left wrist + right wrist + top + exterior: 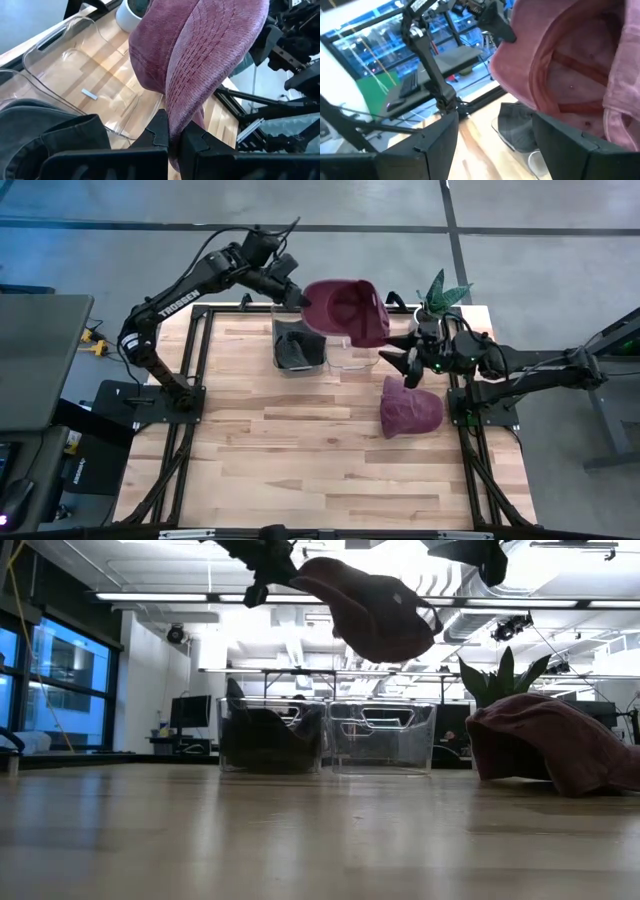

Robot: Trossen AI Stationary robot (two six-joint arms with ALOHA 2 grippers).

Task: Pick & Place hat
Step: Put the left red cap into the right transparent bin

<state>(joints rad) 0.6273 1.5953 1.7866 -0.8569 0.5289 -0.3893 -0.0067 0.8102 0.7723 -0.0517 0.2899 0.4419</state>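
Left gripper (300, 296) pinches one maroon hat (350, 310) by its brim, holding it aloft above two clear bins (352, 352) at the table's twelve o'clock edge. Right gripper (398, 352) waits part open just at its four o'clock, above a second maroon hat (410, 409); one dark hat (297, 348) fills the left bin.

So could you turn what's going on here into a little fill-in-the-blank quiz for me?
1. The left gripper is shut on a maroon ____ held above the bins.
2. The bin nearer the left arm holds something ____ in colour.
3. A second maroon hat lies on the ____.
4. The right gripper, beside the potted plant, has its fingers ____.

Missing words: hat; dark; table; open
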